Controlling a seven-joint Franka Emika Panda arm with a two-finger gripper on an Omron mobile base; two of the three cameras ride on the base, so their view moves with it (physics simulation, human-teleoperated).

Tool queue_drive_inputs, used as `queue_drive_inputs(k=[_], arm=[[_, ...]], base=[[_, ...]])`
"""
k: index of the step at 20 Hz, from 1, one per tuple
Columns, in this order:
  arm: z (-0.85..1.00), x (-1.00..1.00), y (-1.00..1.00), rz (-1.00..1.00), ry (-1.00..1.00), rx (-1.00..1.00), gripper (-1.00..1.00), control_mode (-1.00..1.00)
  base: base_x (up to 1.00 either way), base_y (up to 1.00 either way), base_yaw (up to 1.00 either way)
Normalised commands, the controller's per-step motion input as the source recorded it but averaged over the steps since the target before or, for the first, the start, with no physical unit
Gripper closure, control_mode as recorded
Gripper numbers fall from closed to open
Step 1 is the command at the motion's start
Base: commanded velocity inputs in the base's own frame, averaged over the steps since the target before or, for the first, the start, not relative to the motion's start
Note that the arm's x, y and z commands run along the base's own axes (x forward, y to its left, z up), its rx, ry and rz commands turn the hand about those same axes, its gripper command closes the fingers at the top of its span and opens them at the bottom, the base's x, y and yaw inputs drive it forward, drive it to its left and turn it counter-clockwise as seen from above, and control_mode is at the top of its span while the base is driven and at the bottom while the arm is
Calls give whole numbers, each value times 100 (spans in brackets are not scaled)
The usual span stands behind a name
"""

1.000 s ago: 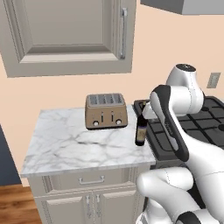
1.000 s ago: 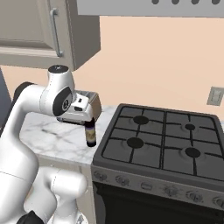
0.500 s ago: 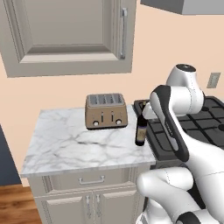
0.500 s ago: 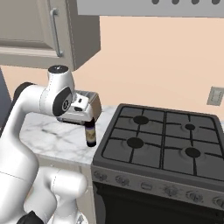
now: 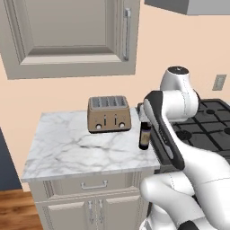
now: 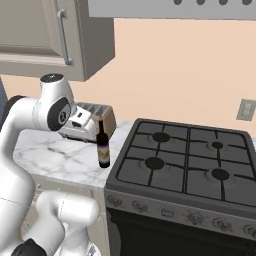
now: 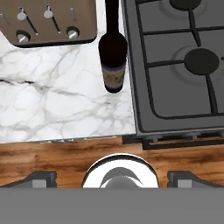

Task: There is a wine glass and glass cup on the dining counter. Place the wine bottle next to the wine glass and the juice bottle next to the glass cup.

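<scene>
Wine bottle [image 5: 144, 136] upright on a small marble counter [image 5: 76, 146], its long axis vertical and slim neck pointing straight up. We see it near the counter's right edge, just beside a black gas stove [image 6: 185, 165] and in front of a bronze four-slot toaster [image 5: 108, 114]. From the hand camera, we look down on the bottle, the gripper [image 7: 113, 177] above it with jaws spread wide, holding nothing.
</scene>
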Motion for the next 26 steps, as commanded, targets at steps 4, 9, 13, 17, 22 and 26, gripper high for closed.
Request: queue_drive_inputs(k=[4,9,13,17,22,26], arm=[[-4,0,37,-42,-15,0,-100,-100],[-19,6,30,-39,-32,-2,-100,-100],[-22,2,22,-30,-36,-9,-100,-100],[-26,0,10,-18,-19,-7,-100,-100],[-28,4,12,-26,-7,-13,-100,-100],[-23,15,5,-20,0,-5,-100,-100]], base=[[0,0,0],[0,0,0],[0,0,0],[0,0,0],[0,0,0],[0,0,0]])
